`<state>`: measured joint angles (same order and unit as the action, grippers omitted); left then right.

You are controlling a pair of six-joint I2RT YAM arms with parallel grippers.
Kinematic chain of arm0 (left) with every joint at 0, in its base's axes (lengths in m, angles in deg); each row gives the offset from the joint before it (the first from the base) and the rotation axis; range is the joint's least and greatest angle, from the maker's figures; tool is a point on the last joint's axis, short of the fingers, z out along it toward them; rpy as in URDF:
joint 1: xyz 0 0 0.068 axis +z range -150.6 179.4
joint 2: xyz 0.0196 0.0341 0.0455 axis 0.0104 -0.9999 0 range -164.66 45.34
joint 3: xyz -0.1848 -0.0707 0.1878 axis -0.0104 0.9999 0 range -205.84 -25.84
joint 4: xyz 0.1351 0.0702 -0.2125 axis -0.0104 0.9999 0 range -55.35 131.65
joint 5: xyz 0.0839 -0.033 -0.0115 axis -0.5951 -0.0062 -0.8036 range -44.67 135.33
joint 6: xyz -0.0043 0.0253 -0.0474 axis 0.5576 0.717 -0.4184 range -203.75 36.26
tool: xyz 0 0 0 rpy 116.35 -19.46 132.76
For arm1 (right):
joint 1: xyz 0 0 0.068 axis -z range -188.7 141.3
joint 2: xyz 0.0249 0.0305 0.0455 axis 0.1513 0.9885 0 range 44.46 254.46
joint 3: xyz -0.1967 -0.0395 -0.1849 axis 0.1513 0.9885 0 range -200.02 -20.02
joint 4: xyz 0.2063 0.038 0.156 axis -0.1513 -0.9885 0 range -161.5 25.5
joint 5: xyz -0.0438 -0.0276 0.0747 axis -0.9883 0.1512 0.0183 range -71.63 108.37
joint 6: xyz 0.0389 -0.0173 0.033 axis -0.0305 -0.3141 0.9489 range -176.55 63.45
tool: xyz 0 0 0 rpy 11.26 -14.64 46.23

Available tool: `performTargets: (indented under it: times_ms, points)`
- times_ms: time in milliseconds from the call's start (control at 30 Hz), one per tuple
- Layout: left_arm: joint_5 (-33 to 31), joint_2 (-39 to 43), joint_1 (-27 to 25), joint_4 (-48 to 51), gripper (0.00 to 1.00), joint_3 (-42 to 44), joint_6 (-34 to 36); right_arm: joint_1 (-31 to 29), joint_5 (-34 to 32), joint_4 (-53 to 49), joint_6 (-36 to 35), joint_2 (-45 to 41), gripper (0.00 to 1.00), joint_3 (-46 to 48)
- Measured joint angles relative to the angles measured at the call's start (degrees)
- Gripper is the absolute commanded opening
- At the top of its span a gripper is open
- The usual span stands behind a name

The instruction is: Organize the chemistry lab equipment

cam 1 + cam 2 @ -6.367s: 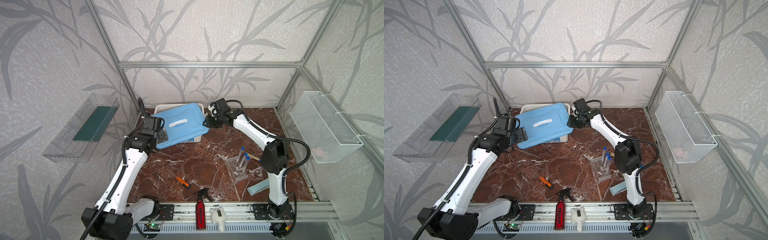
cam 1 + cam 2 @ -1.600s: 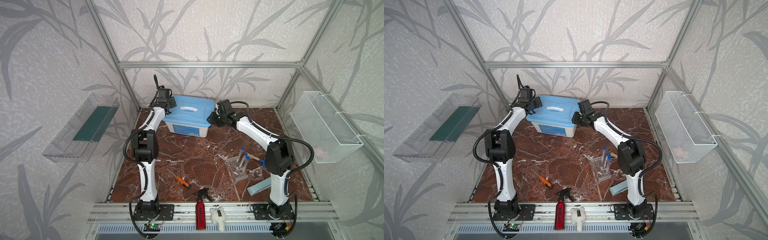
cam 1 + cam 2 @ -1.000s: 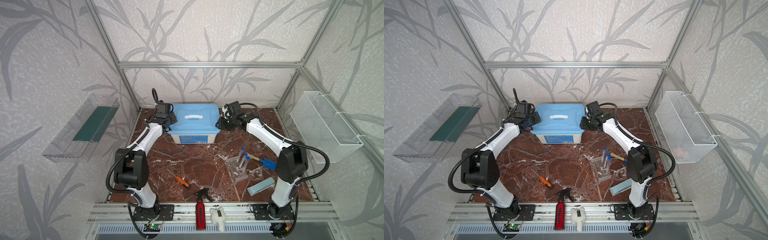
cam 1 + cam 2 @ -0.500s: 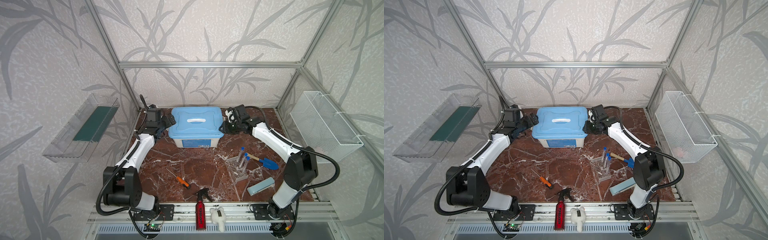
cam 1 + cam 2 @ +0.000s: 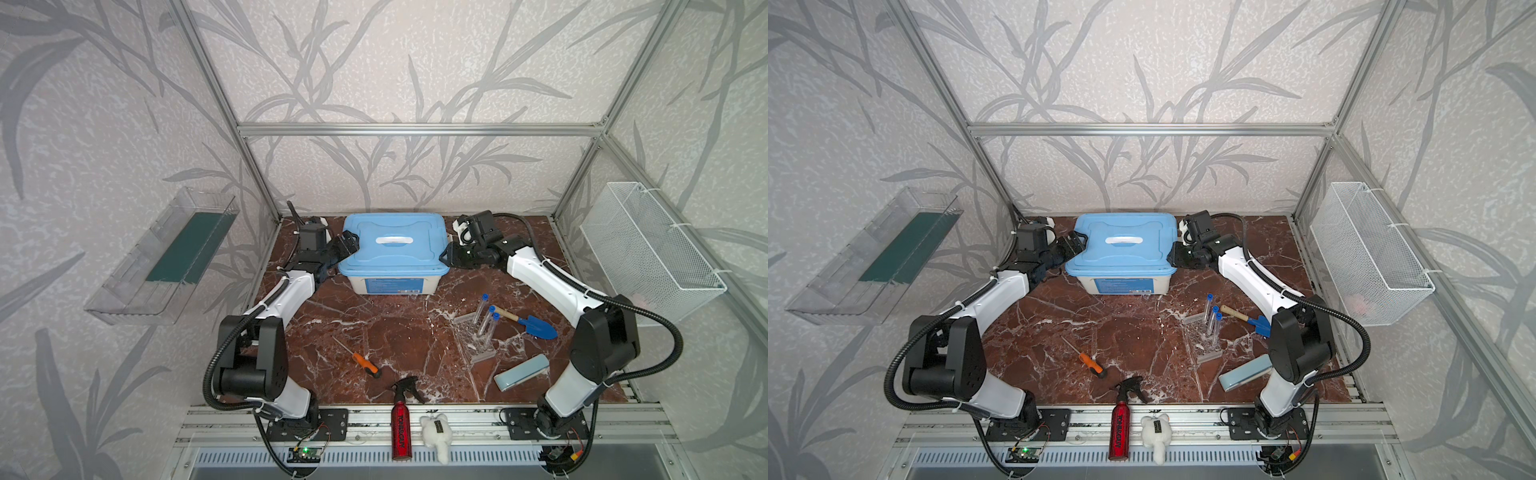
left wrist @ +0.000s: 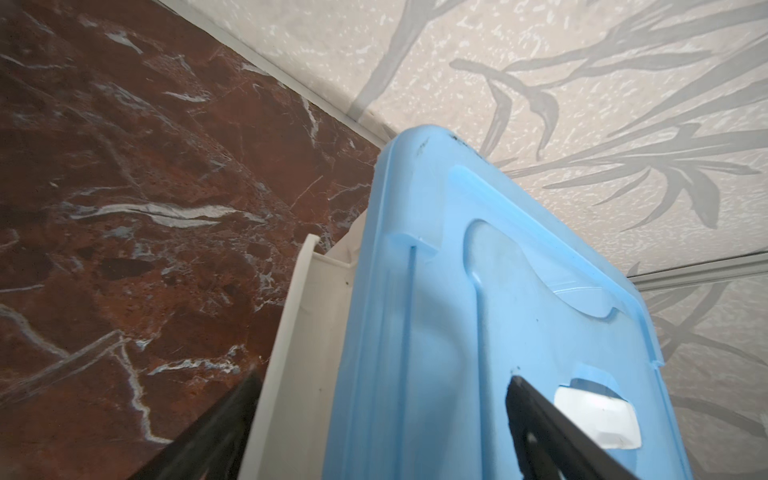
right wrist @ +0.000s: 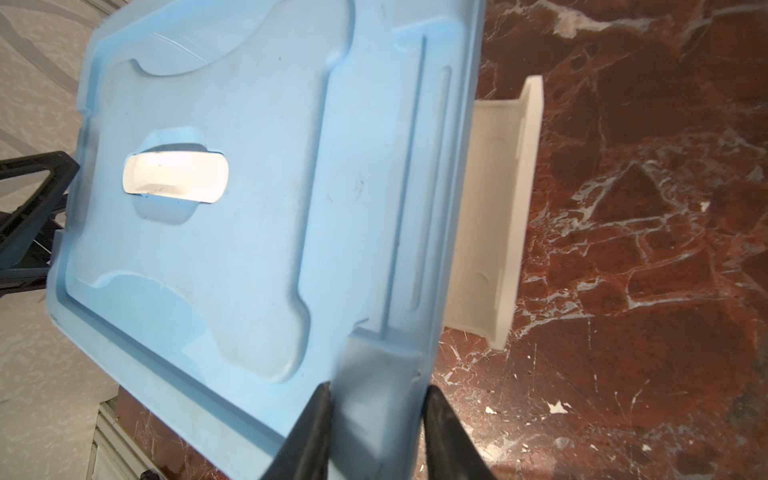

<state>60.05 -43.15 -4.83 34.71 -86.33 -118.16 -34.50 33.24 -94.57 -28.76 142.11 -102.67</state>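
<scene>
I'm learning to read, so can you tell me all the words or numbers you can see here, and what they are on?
Red spray bottle: black letters run down its side, too blurred to read.
Box: a blue label on its front has small print, too small to read.
Plush toy: a little dark tag, too small to read.
Blue lid: no words.
I can see no other writing.
</scene>
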Motion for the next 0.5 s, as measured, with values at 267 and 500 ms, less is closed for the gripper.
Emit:
performTargets:
  times_ms: [267, 500]
  points:
    - [-16.41, -2.25, -6.88, 14.21, 0.79, -9.62, 10.78, -0.24, -1.18, -0.37, -0.13, -0.22, 0.36, -0.11]
    - [-22.21, -3.15, -9.92, 16.65, 0.78, -11.65, 14.47, -0.44, -1.79, -1.73, -0.42, -0.22, 0.37, -0.85]
